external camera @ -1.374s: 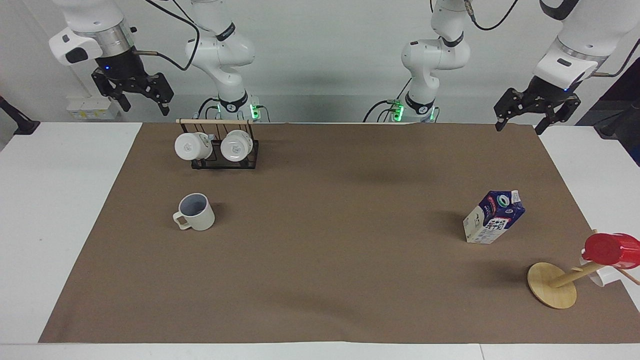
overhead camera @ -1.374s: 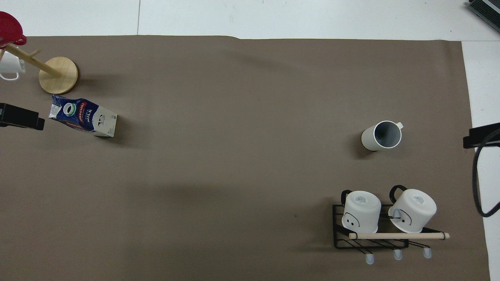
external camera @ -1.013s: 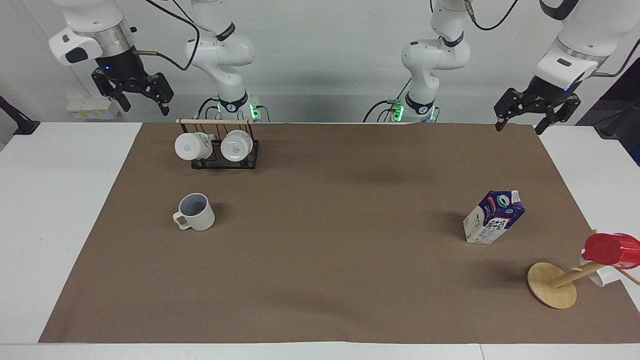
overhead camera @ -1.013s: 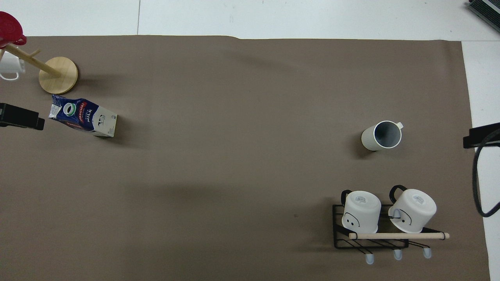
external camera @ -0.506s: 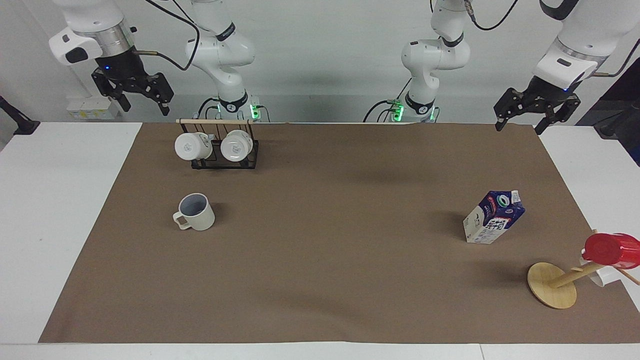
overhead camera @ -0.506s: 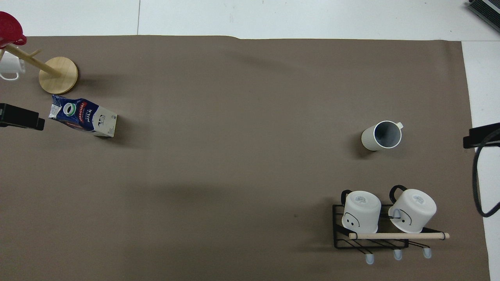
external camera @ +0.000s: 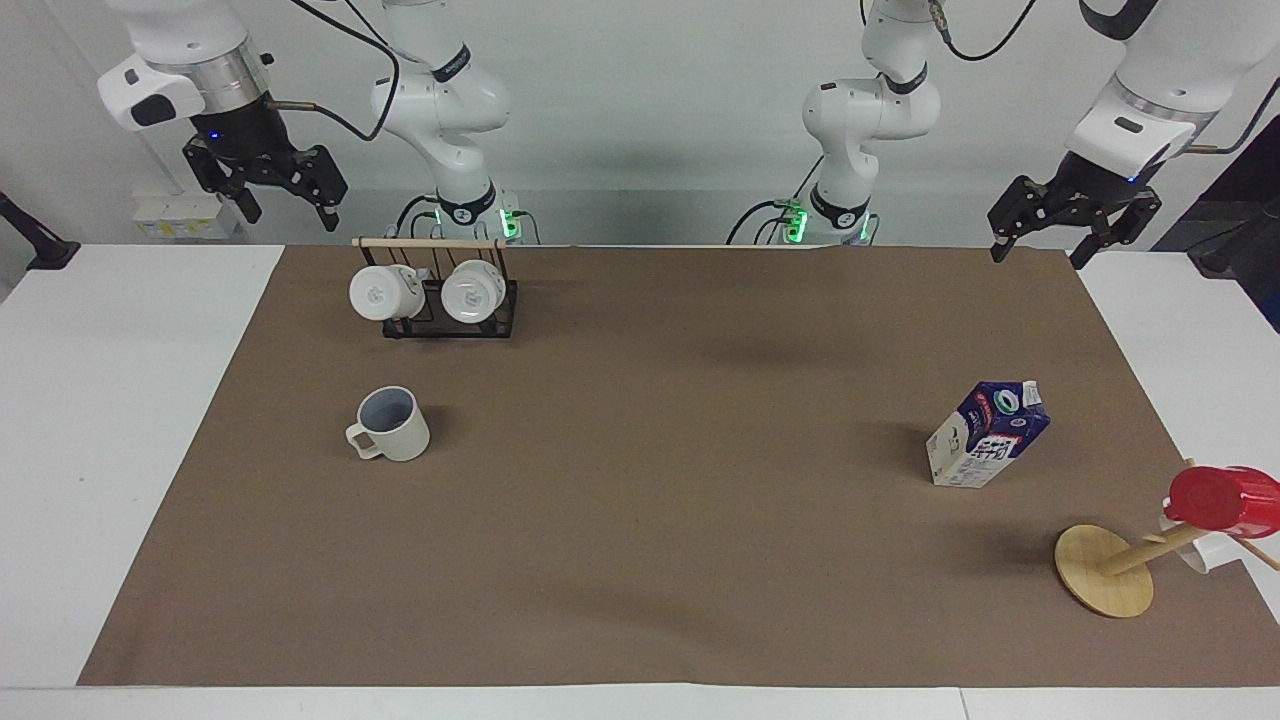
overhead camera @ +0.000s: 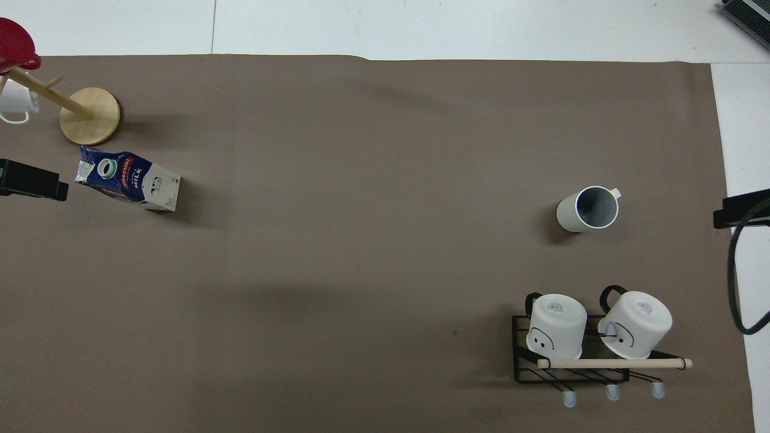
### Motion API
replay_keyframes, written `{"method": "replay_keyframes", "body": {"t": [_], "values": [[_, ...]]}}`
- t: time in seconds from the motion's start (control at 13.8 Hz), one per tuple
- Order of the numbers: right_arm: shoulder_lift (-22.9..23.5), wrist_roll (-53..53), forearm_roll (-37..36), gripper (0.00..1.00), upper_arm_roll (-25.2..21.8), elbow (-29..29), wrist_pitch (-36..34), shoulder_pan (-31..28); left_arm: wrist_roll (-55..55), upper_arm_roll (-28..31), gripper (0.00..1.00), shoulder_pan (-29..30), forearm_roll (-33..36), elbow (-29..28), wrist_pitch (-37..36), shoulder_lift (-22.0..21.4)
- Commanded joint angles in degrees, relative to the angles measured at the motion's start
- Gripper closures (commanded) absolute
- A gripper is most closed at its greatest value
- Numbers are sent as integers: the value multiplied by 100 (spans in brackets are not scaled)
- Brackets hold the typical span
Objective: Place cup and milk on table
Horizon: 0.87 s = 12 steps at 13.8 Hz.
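Observation:
The beige-white cup [external camera: 389, 424] with a grey-blue inside stands upright on the brown mat [external camera: 640, 480] toward the right arm's end; it also shows in the overhead view [overhead camera: 588, 208]. The milk carton [external camera: 988, 434], dark blue above and white below, stands on the mat toward the left arm's end, also in the overhead view [overhead camera: 127, 180]. My right gripper [external camera: 265, 190] hangs open and empty, high over the cup's end of the mat. My left gripper [external camera: 1075, 222] hangs open and empty, high over the milk carton's end of the mat. Both arms wait.
A black wire rack [external camera: 450, 300] with two glossy white mugs stands nearer to the robots than the cup. A wooden mug tree [external camera: 1110, 570] with a red cup [external camera: 1225, 498] stands farther from the robots than the milk.

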Motion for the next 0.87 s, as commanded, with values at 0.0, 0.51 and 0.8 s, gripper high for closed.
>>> {"method": "replay_keyframes", "body": {"t": [0.0, 0.51, 0.8], "values": [[-50, -152, 62, 0, 30, -5, -35, -70, -18, -14, 0, 44, -49, -173, 19, -152], [-50, -152, 62, 0, 21, -23, -35, -70, 43, -14, 0, 27, -49, -173, 89, -152], [-58, -152, 62, 0, 30, -32, -35, -70, 43, -23, 0, 0, -49, -191, 221, -152]]}}
